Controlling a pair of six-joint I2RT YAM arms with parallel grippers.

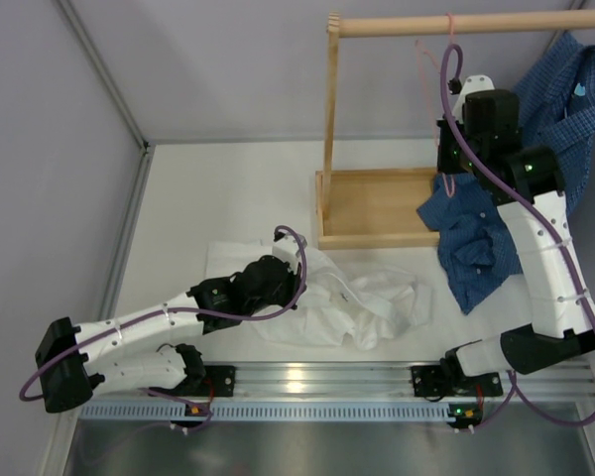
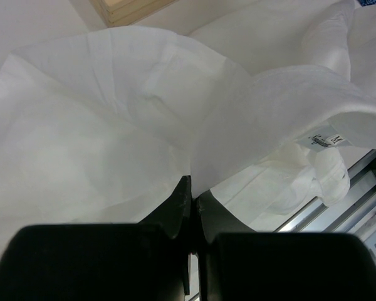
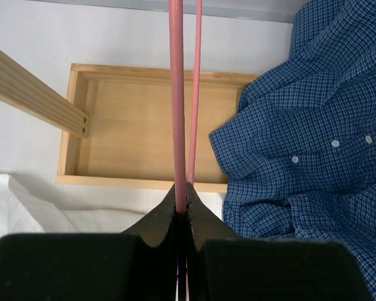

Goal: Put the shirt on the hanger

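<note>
White tabletop (image 1: 178, 198) carries the shirt (image 1: 377, 302) crumpled by its near edge, the left gripper (image 2: 192, 188) with jaws clamped on a fold, probably to lift it, while the right gripper (image 3: 183, 191), jaws pinched on the hanger (image 3: 176, 94) below the rail (image 1: 456, 25) at the far right, likely steadies it.

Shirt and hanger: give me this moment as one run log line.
left claw: shut on shirt | right claw: shut on hanger | shirt: crumpled on table, off hanger
</note>
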